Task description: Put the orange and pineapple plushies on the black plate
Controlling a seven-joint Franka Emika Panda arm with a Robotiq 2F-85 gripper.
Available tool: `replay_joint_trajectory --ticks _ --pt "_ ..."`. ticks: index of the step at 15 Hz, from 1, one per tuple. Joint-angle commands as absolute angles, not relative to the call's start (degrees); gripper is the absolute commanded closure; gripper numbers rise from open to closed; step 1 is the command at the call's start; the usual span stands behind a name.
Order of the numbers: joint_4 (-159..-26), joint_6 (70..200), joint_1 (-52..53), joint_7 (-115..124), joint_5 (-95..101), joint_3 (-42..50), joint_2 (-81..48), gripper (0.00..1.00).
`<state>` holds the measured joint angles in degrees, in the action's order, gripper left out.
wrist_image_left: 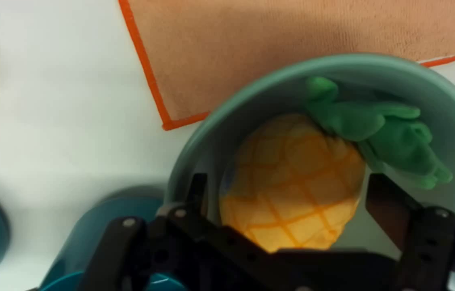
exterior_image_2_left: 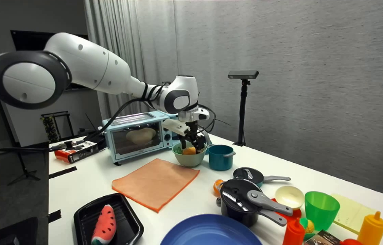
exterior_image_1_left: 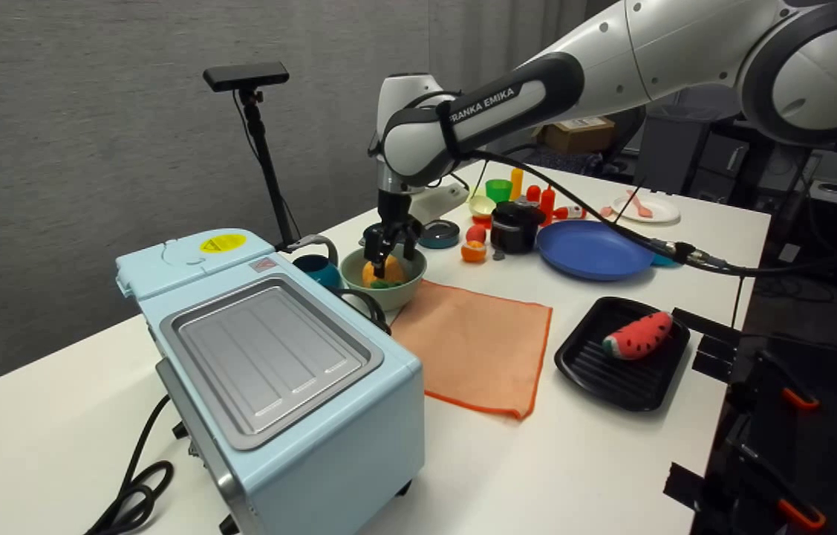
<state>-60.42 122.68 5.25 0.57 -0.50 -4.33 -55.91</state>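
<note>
The yellow-orange pineapple plushie [wrist_image_left: 288, 202] with green leaves lies in a pale green bowl [exterior_image_1_left: 386, 299]. It also shows in both exterior views [exterior_image_1_left: 379, 272] [exterior_image_2_left: 189, 151]. My gripper [wrist_image_left: 288, 178] is open, reaching down into the bowl, one finger on each side of the pineapple's body, with visible gaps. The orange plushie [exterior_image_1_left: 473, 252] sits on the table beside the black pot and is partly hidden in an exterior view [exterior_image_2_left: 217, 186]. The black plate [exterior_image_1_left: 615, 386] is a ridged rectangular tray near the table edge; a watermelon plushie [exterior_image_1_left: 639, 336] lies on it.
A light blue toaster oven [exterior_image_1_left: 359, 446] and a teal pot [exterior_image_2_left: 221, 158] stand close to the bowl. An orange cloth [exterior_image_1_left: 477, 345] lies between bowl and black plate. A blue plate [exterior_image_1_left: 593, 251], black pot [exterior_image_1_left: 515, 229], lidded pan [exterior_image_2_left: 250, 175] and toy dishes are farther along.
</note>
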Motion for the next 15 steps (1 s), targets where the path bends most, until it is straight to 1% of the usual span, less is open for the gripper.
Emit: replay_joint_trajectory --ticks 1,2,3,4,5,9,11,13,15 --pt "-50.8 120.0 5.8 2.3 -0.9 -3.6 -60.9 0.0" --pt "-49.7 119.9 5.9 1.9 -0.7 -3.6 -61.5 0.25" --pt "-49.0 119.6 5.8 1.1 -0.6 -3.7 -61.7 0.28" --pt "-48.1 119.1 5.8 0.8 -0.6 -3.7 -62.2 0.34" --pt "-47.2 118.3 5.8 0.6 -0.6 -3.8 -62.7 0.44" --pt "-44.4 112.5 5.8 -0.4 -0.6 -4.0 -64.1 0.75" --pt "-42.5 110.5 5.6 -1.4 -0.7 -4.2 -64.2 0.89" --pt "-40.5 109.2 5.0 -2.1 -1.4 -4.7 -63.8 1.0" --pt "-39.5 108.3 4.7 -3.0 -1.2 -5.4 -62.8 0.99"
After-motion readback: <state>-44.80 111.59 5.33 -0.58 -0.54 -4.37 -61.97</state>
